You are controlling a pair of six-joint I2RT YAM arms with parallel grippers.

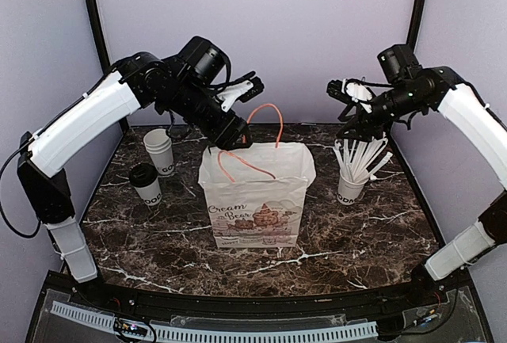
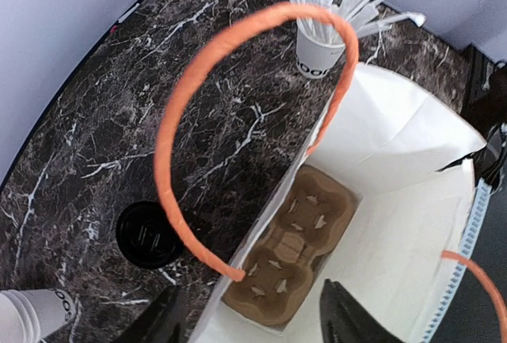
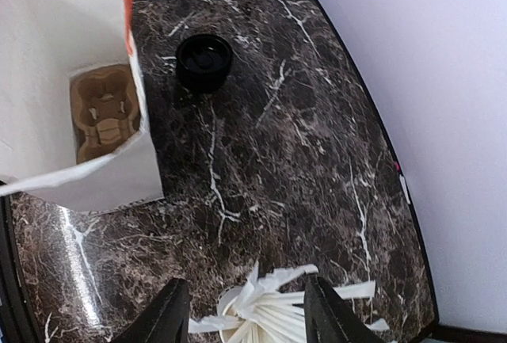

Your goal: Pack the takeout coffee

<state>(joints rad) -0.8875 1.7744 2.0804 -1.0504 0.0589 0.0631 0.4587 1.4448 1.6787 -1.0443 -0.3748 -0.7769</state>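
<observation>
On the dark marble table, the takeout coffee stands up straight to the left of the paper bag. It is near the bag but not touching it. It is a small white cup with a black lid, and its long way runs up and down. Just behind it is a stack of white cups with no lid.

The left claw hangs over the top left edge of the bag. Its wrist view shows its two fingers spread wide, one on each side of the bag's wall. They hold nothing. A brown cup tray lies at the bottom of the bag. From this claw, the coffee is off to the left and lower down.

The right claw is on the other side, above the cup of white straws. Its fingers are spread wide too and hold nothing. The bag stands between this claw and the coffee, so the two are well apart.

I think the left arm should fetch the coffee, because it is nearer. It would need to swing left, away from the bag, and go down to the cup. It must keep the cup straight so nothing spills.
</observation>
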